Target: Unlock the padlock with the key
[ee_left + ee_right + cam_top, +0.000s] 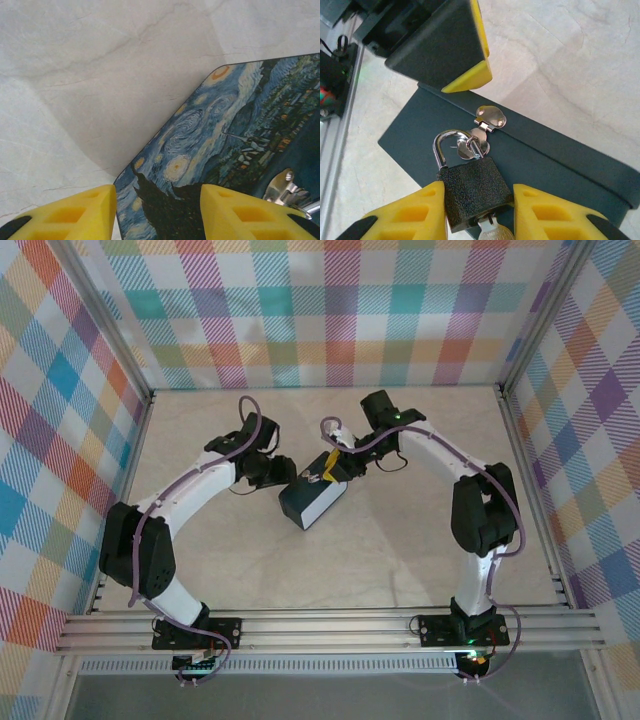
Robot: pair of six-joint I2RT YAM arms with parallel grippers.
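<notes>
right wrist view: looks down past its own yellow fingers [405,215] at the lock, then the box, then the table.
right gripper [477,187]: pinching the padlock, with one finger against each side of its body.
key [495,232]: at the bottom edge between the fingers. its pale metal head sticks out of the padlock's near end and its blade is hidden.
padlock [475,192]: dark, grainy, squarish body, a little tilted, lying over the dark side of the box.
shackle [442,145]: thin silver u, threaded through the ring of the hasp. i cannot tell whether it is latched.
hasp [489,119]: shiny metal plate on the box edge, just beyond the shackle. it also shows at the lower right of the left wrist view [285,187].
box [555,165]: plain dark teal side here. in the left wrist view its lid [225,135] is painted with blue and yellow swirls.
left gripper [157,192]: yellow fingers spread wide over a corner of the lid. one dark, yellow-tipped finger shows beyond the box in the right wrist view [445,50].
top external view: the left gripper [272,472] is at the left side of the box and the right gripper [325,472] at its right, with a gap between them.
table [400,540]: pale and marbled.
walls [330,310]: bright plaid panels, farthest back.
</notes>
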